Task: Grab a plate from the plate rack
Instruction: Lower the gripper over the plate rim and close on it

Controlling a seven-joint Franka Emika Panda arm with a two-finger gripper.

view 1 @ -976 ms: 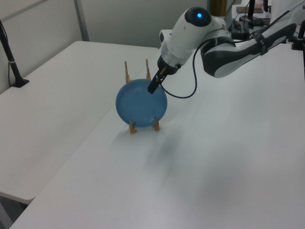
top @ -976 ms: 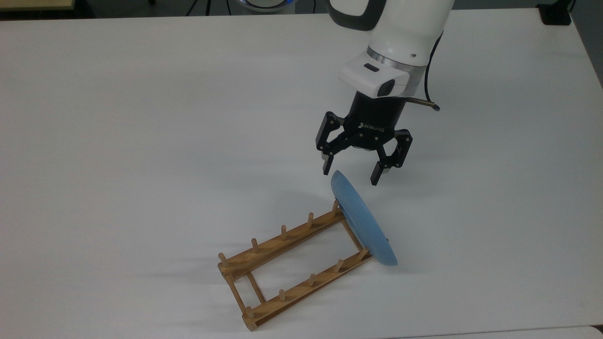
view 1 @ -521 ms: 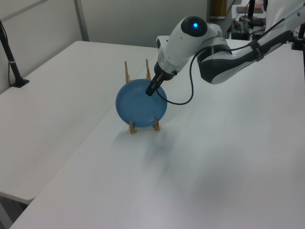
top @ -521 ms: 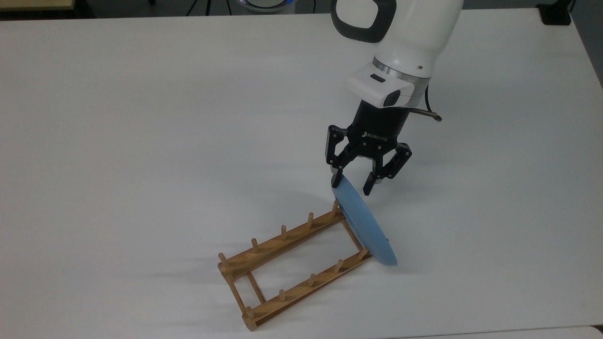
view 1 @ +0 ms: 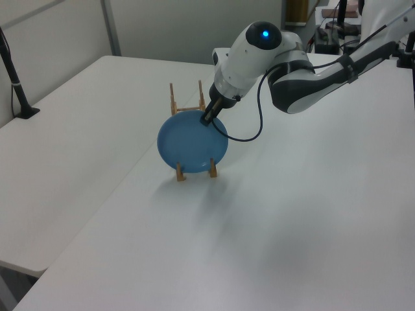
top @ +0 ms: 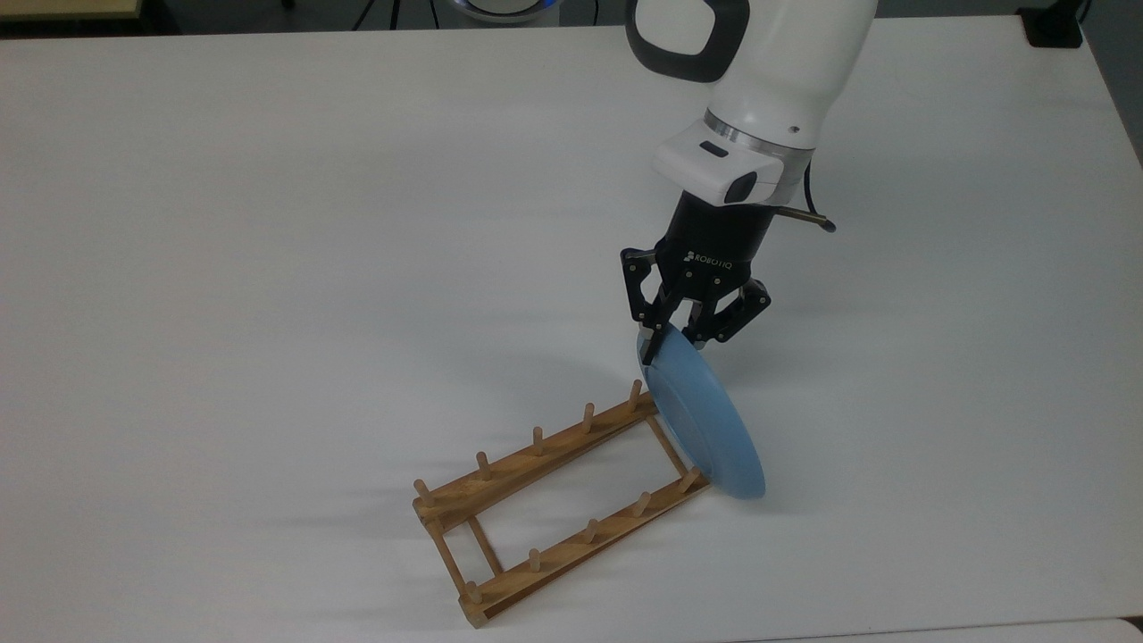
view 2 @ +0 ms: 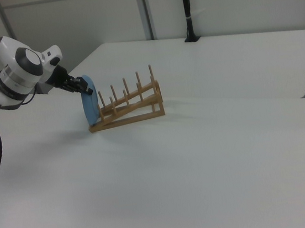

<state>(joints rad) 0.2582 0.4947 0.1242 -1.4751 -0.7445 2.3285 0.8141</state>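
The jaws [top: 671, 344] were pinched on the top rim of the plate [top: 705, 420], one finger on each face of it, as the top view showed; in the left view the jaws [view 1: 207, 119] met the plate [view 1: 192, 141] at its upper right edge, and in the right view the jaws [view 2: 86, 90] sat at the plate's [view 2: 90, 107] top.

The light-blue plate stood on edge, tilted, at the end slot of the plate rack [top: 554, 500], its lower rim down by the rack's end pegs; whether it rested on the rack's rails or had lifted clear could not be told. The rack [view 1: 188, 103] stretched away behind the plate in the left view, and in the right view the rack [view 2: 131, 102] rose as a ramp toward the right view's right, its other peg slots holding nothing.

The arm [top: 768, 80] reached in from the far edge of the bench [top: 268, 223] in the top view. The rack lay nearer the near edge of the bench, with broad bare surface toward the top view's left and right edges. A dark cable [view 1: 249, 120] looped from the wrist in the left view. A black post [view 2: 187, 9] stood at the far edge of the bench in the right view, well apart from the rack.
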